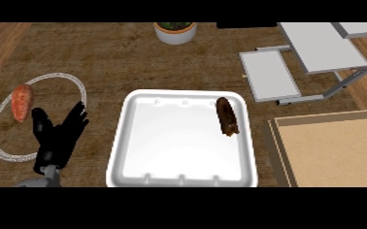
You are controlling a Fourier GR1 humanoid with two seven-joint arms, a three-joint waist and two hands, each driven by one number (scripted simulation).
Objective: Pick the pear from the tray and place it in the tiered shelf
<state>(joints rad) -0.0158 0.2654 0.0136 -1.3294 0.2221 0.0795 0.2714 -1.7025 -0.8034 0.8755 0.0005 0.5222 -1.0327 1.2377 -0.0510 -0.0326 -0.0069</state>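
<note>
A dark brown, elongated thing (226,116) lay in the white tray (136,140); the task called it a pear, yet it looked long and narrow, more like a stick than a round fruit. It rested close to the tray's right wall, in the far right part, lengthwise from front to back, with the rest of the tray's floor bare beside it. The tray sat on the wooden counter (114,58). Beyond the tray's far right corner stood the grey tiered shelf (271,75), its lower level nearest the tray and a higher level (319,46) further right, with a strip of counter between tray and shelf. An open cardboard box stood just right of the tray. Left of the tray, the left hand (57,133) rested with its fingers straight and spread, holding nothing. Further left lay an orange sweet potato (22,103) inside a round plate (80,85). A potted plant (175,31) stood behind the tray. The right hand did not show.
</note>
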